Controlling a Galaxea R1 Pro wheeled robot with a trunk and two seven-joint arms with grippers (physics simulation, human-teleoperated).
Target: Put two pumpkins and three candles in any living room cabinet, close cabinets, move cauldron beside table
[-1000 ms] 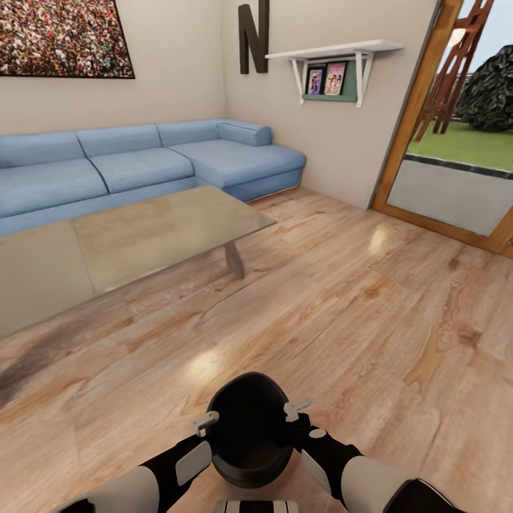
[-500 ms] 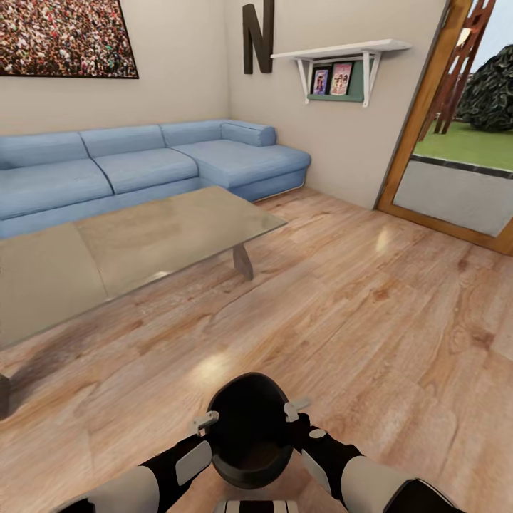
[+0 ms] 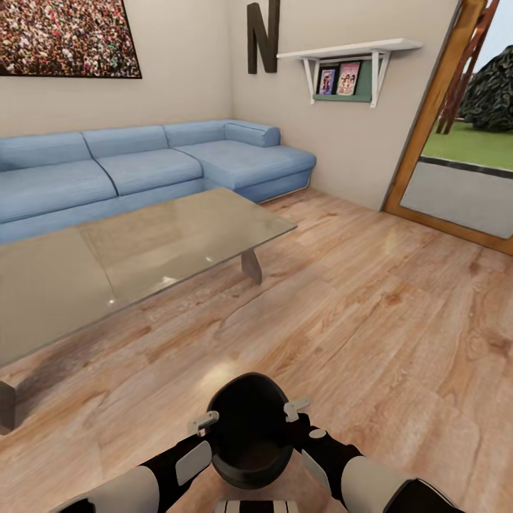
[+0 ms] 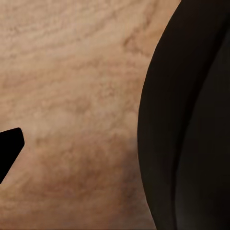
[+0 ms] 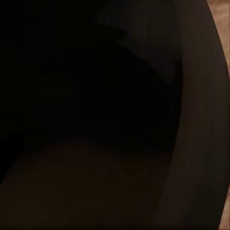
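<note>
Head view: both arms hold the black cauldron point(image 3: 249, 430) between them, low over the wood floor point(image 3: 370, 320). The left gripper point(image 3: 204, 423) and right gripper point(image 3: 296, 410) press its rim; finger spread unclear. The glass table point(image 3: 142, 249) stands well apart.

A blue L-shaped sofa point(image 3: 142, 171) runs along the back wall and turns the corner at upper centre. Above it, upper left, hangs a large crowd-scene picture point(image 3: 68, 35). A dark letter N point(image 3: 262, 35) is fixed to the wall beside a white bracket shelf point(image 3: 349, 53) holding two small books point(image 3: 338, 80) — upright, side by side. At right, a wood-framed doorway point(image 3: 427, 121) opens onto grass. Wood-plank floor point(image 3: 385, 320) fills the lower frame.
</note>
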